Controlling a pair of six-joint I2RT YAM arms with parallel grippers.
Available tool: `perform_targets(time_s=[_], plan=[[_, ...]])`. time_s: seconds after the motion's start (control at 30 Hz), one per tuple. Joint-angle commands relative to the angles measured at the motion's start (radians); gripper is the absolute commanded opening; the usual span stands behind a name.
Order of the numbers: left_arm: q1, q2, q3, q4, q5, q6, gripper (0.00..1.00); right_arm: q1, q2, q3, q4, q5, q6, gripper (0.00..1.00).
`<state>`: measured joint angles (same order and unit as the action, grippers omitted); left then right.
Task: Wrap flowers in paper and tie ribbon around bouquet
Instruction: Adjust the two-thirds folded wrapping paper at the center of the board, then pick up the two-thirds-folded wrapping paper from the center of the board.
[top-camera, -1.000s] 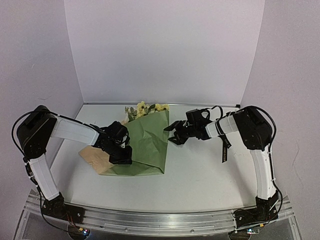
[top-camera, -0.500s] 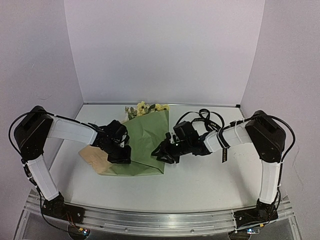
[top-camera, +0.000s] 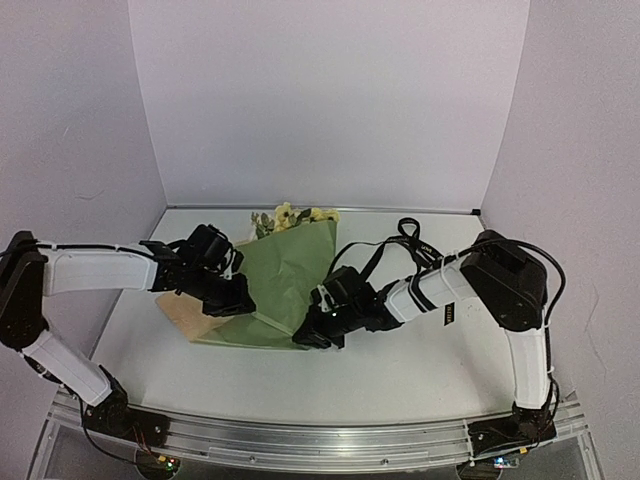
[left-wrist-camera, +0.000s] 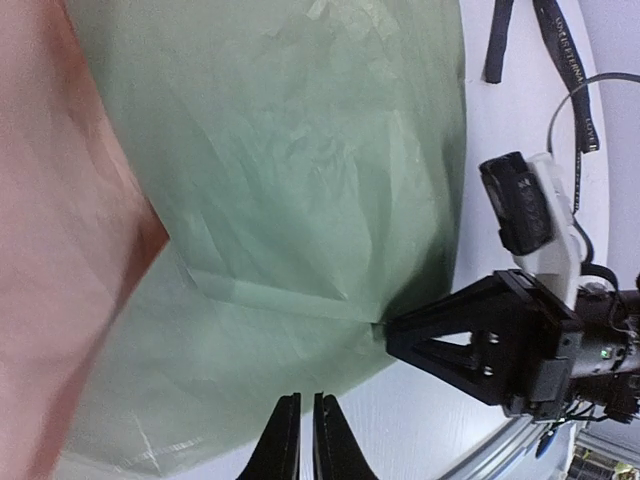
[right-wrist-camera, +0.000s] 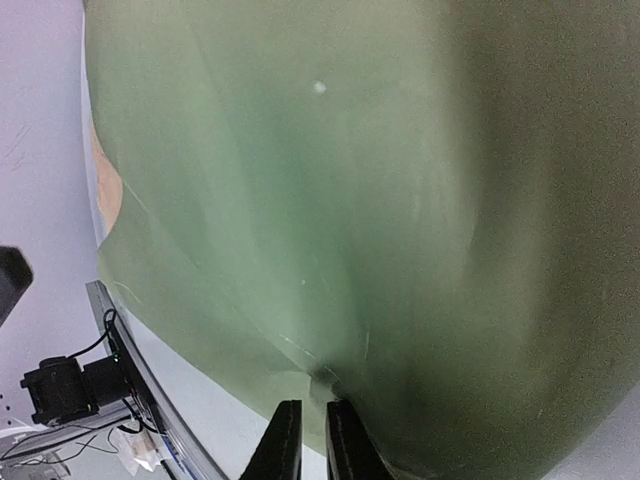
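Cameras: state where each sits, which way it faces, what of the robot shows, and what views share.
Top external: above, behind the bases, facing down and forward; left arm, right arm, paper, flowers.
Left wrist: on the left arm, looking past its nearly shut jaws at the paper; right jaws at its edge, ribbon beyond.
Right wrist: looking past its jaws pinching the paper's edge.
Shared: the paper in all three.

Pale lettering along the black ribbon (left-wrist-camera: 563, 45), only partly readable, nothing else legible
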<state>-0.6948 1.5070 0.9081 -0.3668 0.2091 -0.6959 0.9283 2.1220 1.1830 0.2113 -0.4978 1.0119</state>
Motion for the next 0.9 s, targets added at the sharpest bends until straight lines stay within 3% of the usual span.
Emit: perform_targets(time_s=[0.0,0.17,0.3,0.5,0.67,0.87], plan=[[0.029,-0.164,-0.117,-0.068,0.011,-0.139,0.11,0.058,0.094,0.099,-0.003,0.078,0.045,0.09],[0.07,-0.355,-0.247,-0.173,-0.071,-0.271,0.25,0.086,0.139,0.169,0.003,0.141,0.113,0.09],[0.13,-0.452,-0.36,-0.112,-0.081,-0.368,0.31,0.099,0.167,0.217,0.004,0.153,0.149,0.08],[0.237,-0.446,-0.471,0.068,-0.133,-0.472,0.43,0.099,0.173,0.238,-0.011,0.144,0.16,0.08],[0.259,-0.421,-0.543,0.252,-0.148,-0.523,0.46,0.099,0.178,0.237,-0.018,0.134,0.166,0.08],[0.265,-0.396,-0.558,0.307,-0.197,-0.519,0.46,0.098,0.179,0.231,-0.019,0.128,0.168,0.07]])
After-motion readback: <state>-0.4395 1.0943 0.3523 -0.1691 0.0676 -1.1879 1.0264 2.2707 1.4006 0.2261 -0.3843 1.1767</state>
